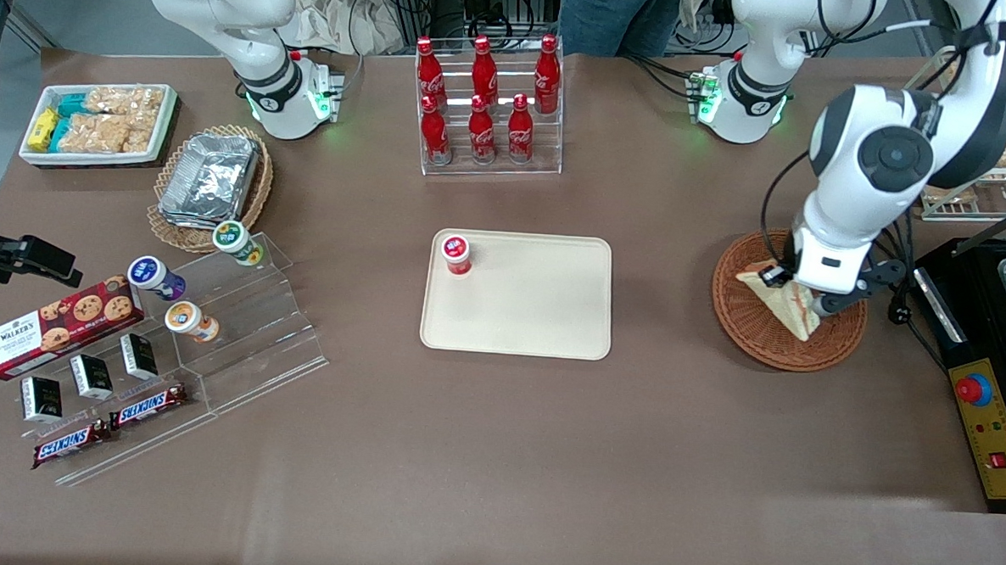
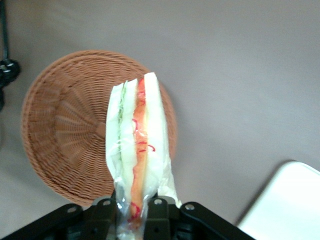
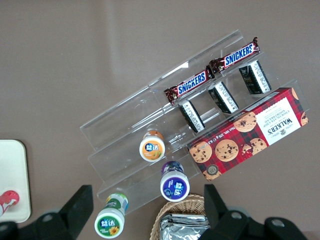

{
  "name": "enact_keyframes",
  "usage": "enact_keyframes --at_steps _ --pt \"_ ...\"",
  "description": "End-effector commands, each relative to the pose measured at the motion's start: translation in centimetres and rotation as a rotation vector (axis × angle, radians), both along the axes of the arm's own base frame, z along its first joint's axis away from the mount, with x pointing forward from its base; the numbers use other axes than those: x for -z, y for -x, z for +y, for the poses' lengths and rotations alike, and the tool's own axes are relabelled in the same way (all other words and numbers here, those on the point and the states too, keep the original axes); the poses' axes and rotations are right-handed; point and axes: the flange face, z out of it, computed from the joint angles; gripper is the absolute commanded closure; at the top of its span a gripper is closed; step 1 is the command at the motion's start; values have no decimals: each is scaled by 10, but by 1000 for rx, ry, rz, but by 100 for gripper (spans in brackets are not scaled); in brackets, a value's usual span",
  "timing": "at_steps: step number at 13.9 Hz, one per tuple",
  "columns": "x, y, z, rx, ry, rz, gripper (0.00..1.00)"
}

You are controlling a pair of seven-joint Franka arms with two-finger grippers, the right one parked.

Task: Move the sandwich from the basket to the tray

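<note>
Sandwich (image 2: 137, 145) hangs pinched by one wrapped end in our gripper (image 2: 134, 207), lifted above the basket (image 2: 65, 130), and we judge the slick wrap could slip during the carry to the tray (image 2: 287, 205) nearby.

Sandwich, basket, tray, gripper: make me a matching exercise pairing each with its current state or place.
Things:
1. sandwich
2. basket
3. tray
4. gripper

States:
A. carries a small red-lidded cup near one corner
B. pinched upright between the fingers, above the basket
C. reddish-brown wicker, nothing lying in it
D. shut on the wrapped wedge, over the basket

Pairs: 1-B, 2-C, 3-A, 4-D
</note>
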Motion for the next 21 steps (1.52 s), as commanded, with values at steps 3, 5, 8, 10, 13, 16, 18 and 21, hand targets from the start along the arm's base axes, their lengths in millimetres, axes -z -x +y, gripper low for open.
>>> enact_keyframes --at_steps 3,5,8,10,13,16,18,21 --pt "-19 4 -97 130 108 -2 100" --pt "-8 15 -149 211 126 3 100" --pt "35 34 -212 322 146 -2 100" --pt "75 38 -234 372 142 3 100" --pt "137 47 -257 436 119 35 100" --pt "171 49 -255 510 39 56 100" --pt "178 54 -251 545 31 74 100" --pt "180 54 -253 605 30 80 65"
